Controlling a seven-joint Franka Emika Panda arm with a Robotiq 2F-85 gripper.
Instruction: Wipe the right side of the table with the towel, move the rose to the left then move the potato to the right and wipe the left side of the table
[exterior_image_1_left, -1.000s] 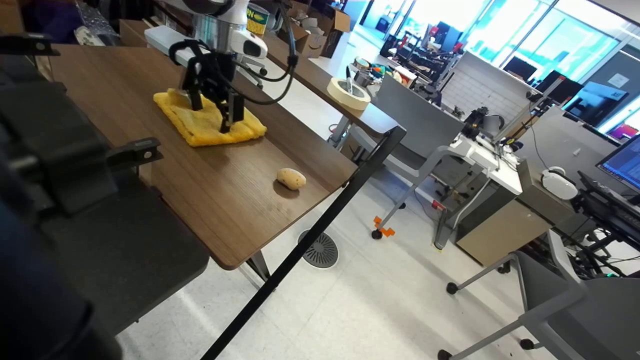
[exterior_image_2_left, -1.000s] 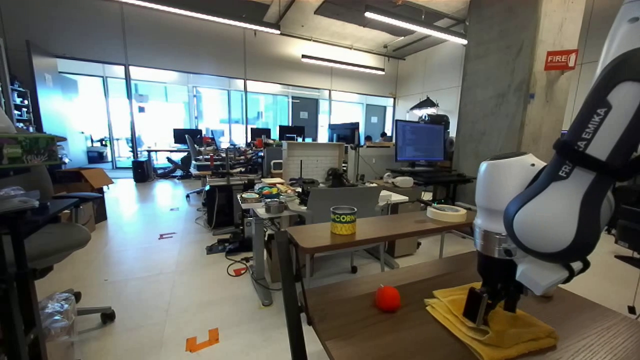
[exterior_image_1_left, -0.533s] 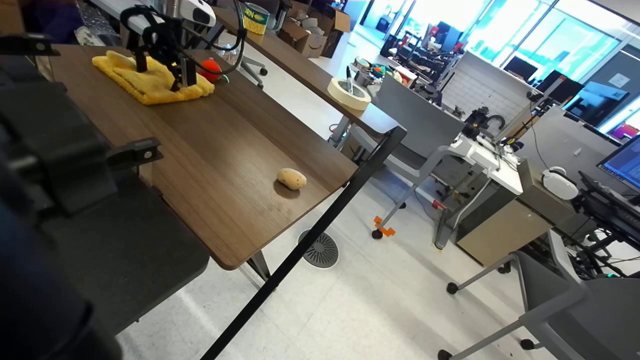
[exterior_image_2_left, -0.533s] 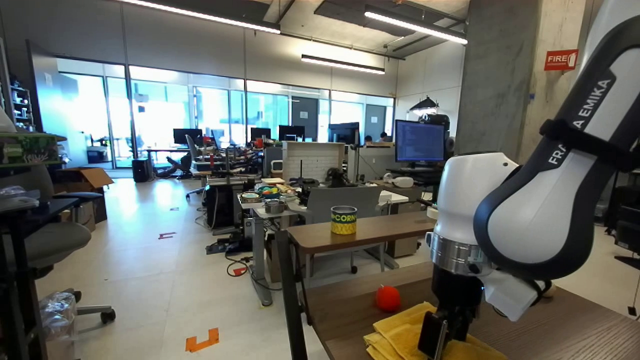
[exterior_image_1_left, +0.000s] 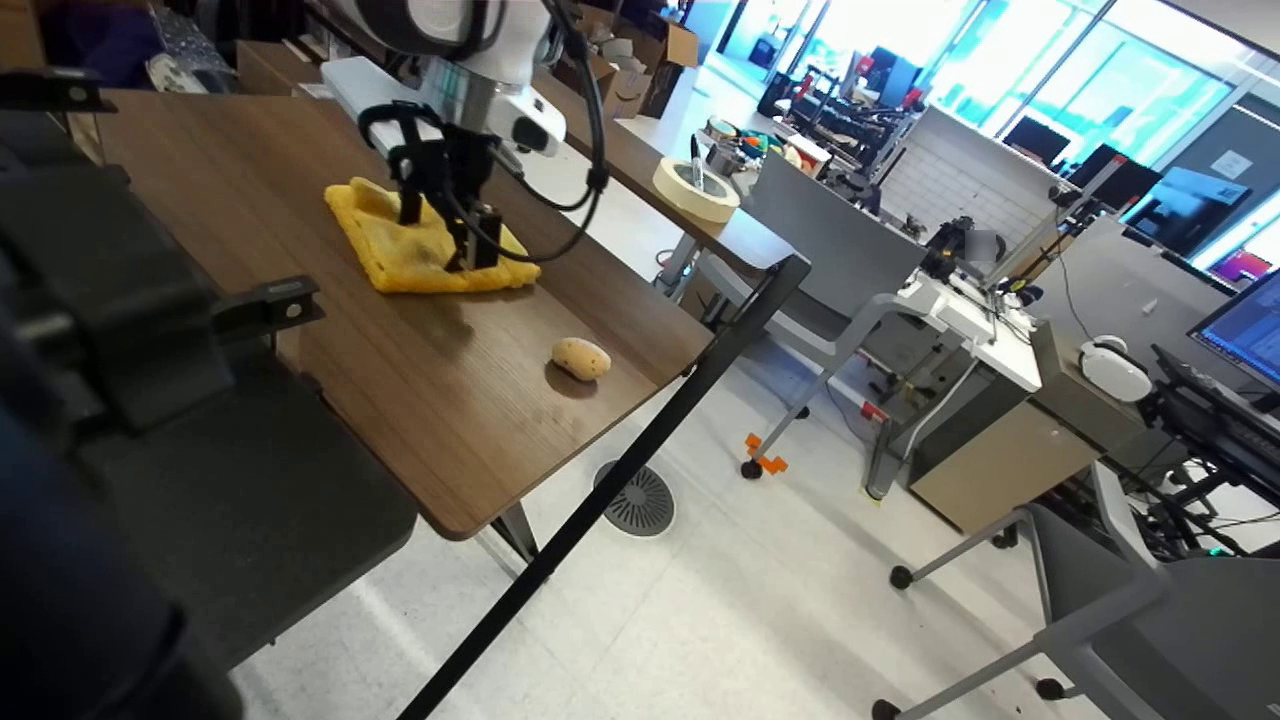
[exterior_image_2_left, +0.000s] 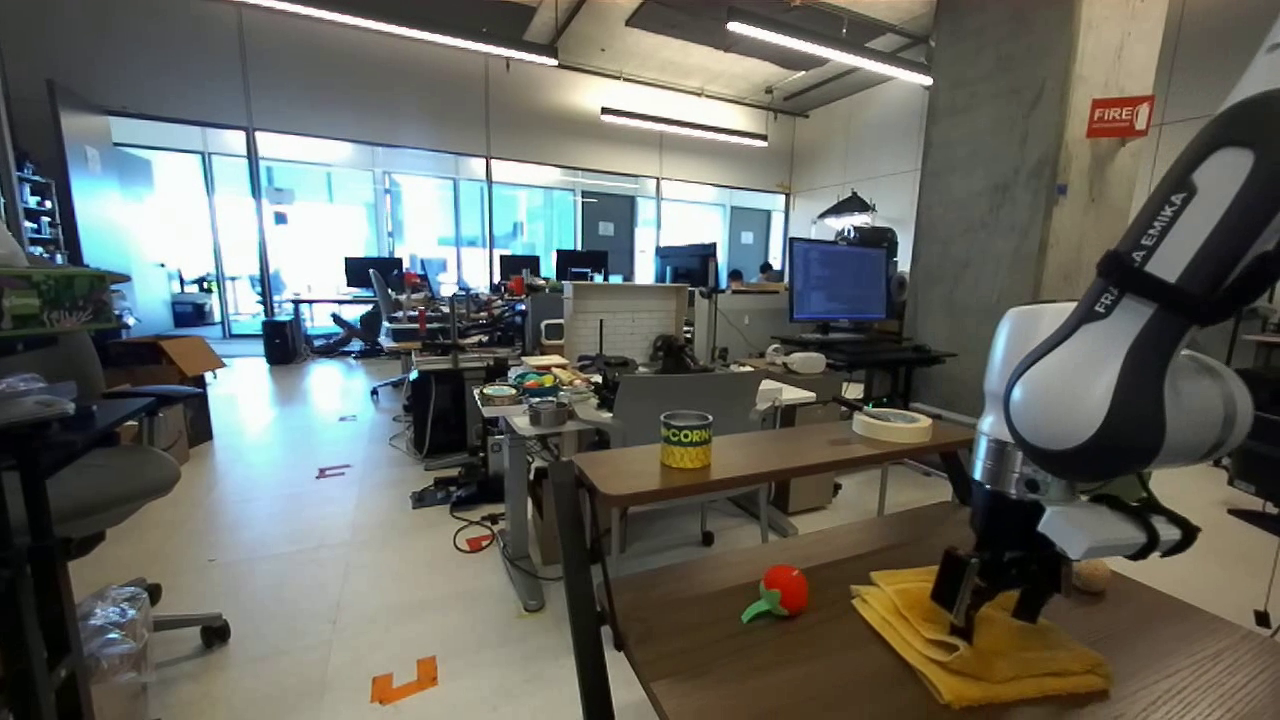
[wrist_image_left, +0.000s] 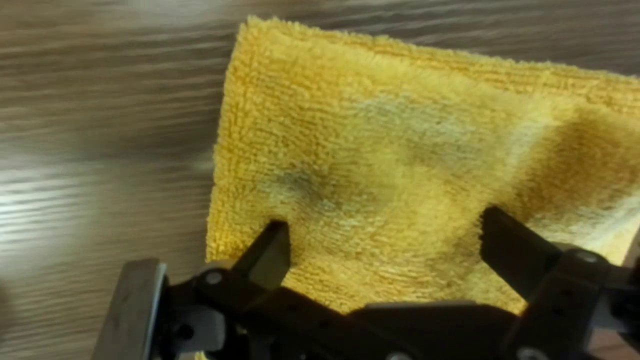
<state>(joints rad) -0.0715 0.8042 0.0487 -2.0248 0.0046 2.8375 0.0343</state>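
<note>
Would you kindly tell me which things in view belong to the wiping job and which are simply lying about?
For the job:
the long brown table
the yellow towel
the red rose
the potato
the hand, open at the towel

Just lying about:
the can marked CORN
the roll of tape
the white headset

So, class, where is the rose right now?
In an exterior view, the rose lies on the table, apart from the towel and to its left as pictured.

the table (exterior_image_1_left: 390, 350) bears towel (exterior_image_2_left: 1010, 662), rose (exterior_image_2_left: 784, 592) and potato (exterior_image_1_left: 580, 359)
</note>
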